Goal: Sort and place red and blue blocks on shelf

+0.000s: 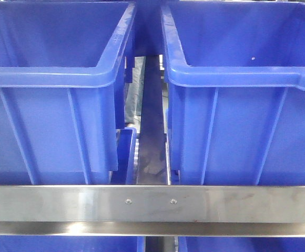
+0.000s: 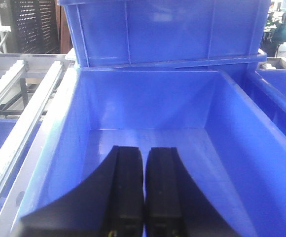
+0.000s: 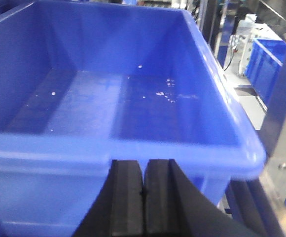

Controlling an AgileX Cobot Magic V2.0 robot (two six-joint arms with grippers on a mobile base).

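Observation:
No red or blue block shows in any view. In the left wrist view my left gripper (image 2: 144, 150) is shut and empty, its black fingers (image 2: 128, 187) pressed together over the bare floor of a blue bin (image 2: 74, 128). In the right wrist view my right gripper (image 3: 144, 163) is shut and empty, just outside the near rim of another blue bin (image 3: 108, 145) whose floor holds only small white specks. Neither gripper shows in the front view.
Two blue bins (image 1: 52, 73) (image 1: 236, 71) stand side by side on the shelf behind a steel rail (image 1: 152, 205), with a narrow gap between them. More bins sit below. A second bin (image 2: 167, 29) is stacked behind the left one. Roller rails (image 2: 19, 123) run at left.

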